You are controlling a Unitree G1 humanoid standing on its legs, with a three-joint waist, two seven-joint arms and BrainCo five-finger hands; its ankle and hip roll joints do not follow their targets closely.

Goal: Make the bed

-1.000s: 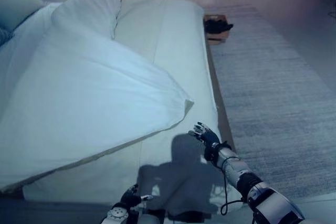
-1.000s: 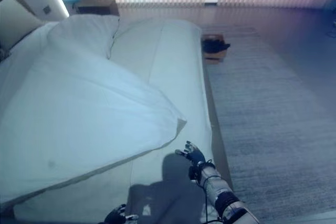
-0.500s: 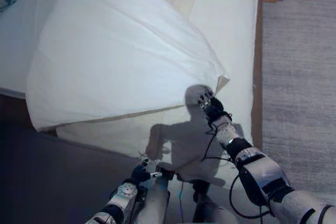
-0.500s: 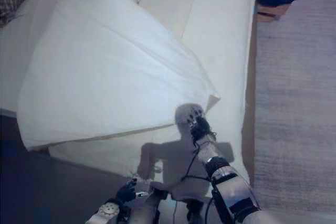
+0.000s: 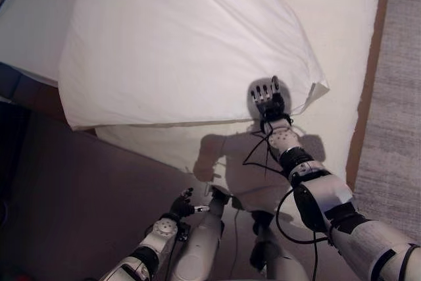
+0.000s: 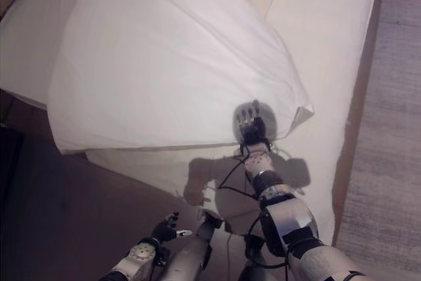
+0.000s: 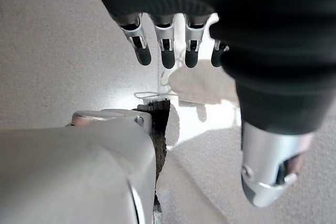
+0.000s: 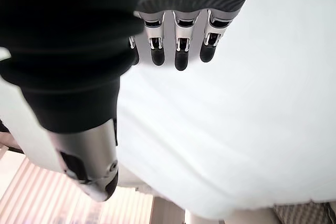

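Right hand with fingers straight, spread over the duvet near its folded-back corner. Left hand relaxed, low, off the bed. Curl onto that corner's edge, pinch firmly.

bed: the big white bed fills the top of the view, and its right edge runs beside a grey rug
duvet: a puffy white duvet lies folded on the bed, one corner pointing toward the bed's right edge
right hand: the right hand has straight fingers spread over the duvet near that corner
left hand: the left hand is low, above the dark floor off the bed's near edge, fingers straight and spread, holding nothing
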